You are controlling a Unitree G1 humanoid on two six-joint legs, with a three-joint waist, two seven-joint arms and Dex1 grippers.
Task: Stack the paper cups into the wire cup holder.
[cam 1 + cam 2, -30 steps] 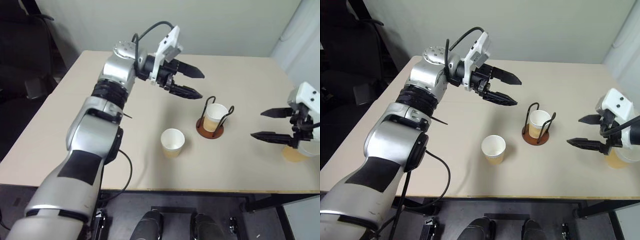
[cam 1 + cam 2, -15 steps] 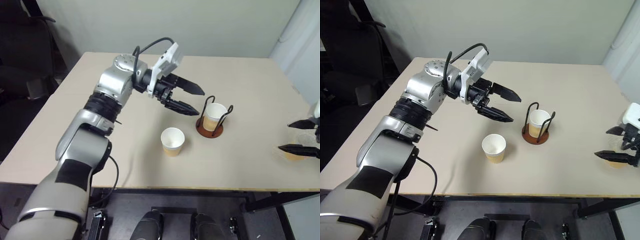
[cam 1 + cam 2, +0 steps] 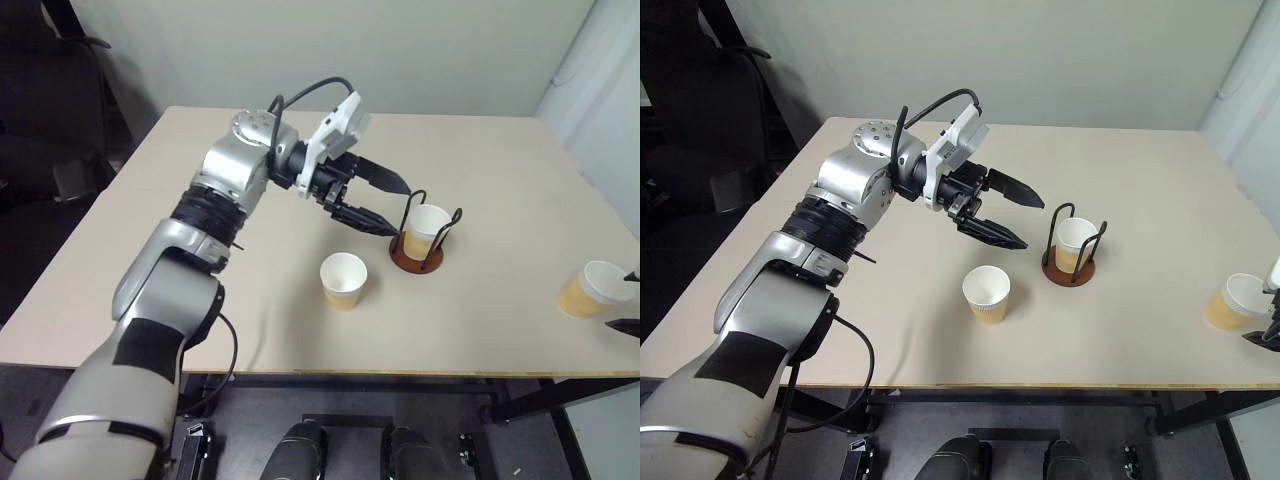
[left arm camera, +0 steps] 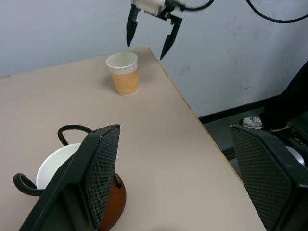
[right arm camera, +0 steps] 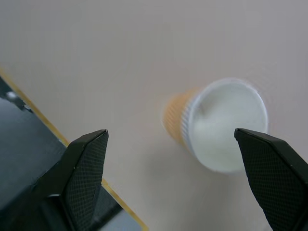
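Hovering open beside wire cup holder (image 3: 417,256), left end effector (image 3: 387,206), right end effector (image 4: 147,39) open above far cup (image 3: 588,289)

Room around the holder

The left tool (image 3: 383,205), its fingers spread, hangs just beside the wire holder (image 3: 418,250); bare worktop (image 3: 500,190) lies beyond it, a loose cup (image 3: 342,280) stands just below.

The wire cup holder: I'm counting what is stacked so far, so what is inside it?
One paper cup stands upright inside the wire cup holder, open mouth up. Its wall hides whether another cup is nested within it.
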